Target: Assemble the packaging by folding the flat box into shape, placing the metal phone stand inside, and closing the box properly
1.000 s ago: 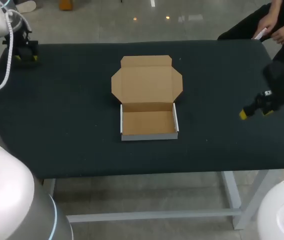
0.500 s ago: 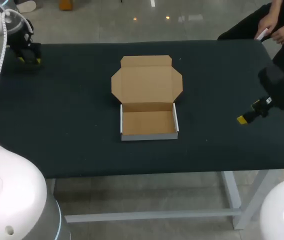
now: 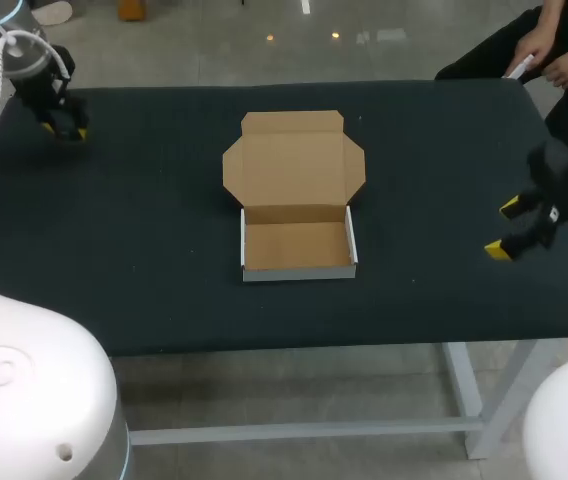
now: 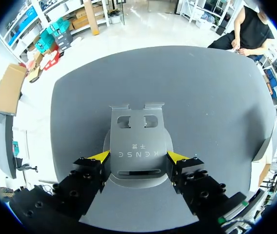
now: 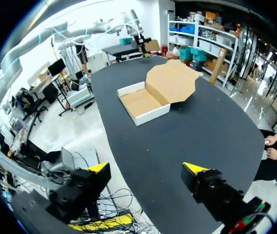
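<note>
Left gripper (image 4: pixel 138 156) holds the phone stand (image 4: pixel 137 131) with letters by the table's (image 3: pixel 144 220) far left edge; right gripper (image 3: pixel 504 228) is wide open.

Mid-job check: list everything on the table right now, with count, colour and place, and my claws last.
black table: one, black, carries only the box.
brown cardboard box with white outer walls: one, brown inside and white outside, middle of the table, folded into shape, empty.
lid: one, brown, open, lying flat on the box's far side.
grey metal phone stand: one, grey, between the left claw's fingers.
left claw: one, black with yellow tips, at the table's far left corner, fingers against both sides of the stand.
right claw: one, black with yellow tips, open and empty, over the table's right side.
</note>
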Robot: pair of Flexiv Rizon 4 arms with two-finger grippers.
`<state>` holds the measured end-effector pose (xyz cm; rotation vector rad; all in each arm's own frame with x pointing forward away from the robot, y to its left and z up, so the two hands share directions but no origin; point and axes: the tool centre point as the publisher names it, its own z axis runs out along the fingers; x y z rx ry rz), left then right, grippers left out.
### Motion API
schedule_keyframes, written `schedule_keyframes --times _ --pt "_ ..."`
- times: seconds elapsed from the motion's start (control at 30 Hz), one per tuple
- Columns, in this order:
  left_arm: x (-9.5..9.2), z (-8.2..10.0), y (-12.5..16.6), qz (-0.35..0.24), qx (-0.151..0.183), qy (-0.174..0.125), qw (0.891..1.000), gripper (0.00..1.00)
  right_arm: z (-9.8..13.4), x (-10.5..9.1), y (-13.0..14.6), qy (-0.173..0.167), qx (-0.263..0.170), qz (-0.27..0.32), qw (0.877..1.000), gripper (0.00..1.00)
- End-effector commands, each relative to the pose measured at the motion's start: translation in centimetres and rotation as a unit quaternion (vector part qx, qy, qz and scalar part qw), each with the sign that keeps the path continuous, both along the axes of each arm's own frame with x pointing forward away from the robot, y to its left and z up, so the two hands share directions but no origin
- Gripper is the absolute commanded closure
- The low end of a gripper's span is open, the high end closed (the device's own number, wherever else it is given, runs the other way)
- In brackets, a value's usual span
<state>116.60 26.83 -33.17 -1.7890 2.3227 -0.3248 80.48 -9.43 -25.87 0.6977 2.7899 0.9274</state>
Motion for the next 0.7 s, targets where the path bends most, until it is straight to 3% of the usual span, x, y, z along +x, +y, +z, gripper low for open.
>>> schedule_keyframes --times 0.03,0.7 --pt "-3.18 1.05 -0.48 0.001 -0.005 -0.079 0.997 1.00 0.34 -0.04 -0.19 0.049 0.023 0.060 0.997 0.00" --pt "-3.81 1.57 -0.65 -0.003 -0.004 -0.078 0.997 1.00 0.34 -0.04 -0.19 0.049 0.023 0.060 0.997 0.00"
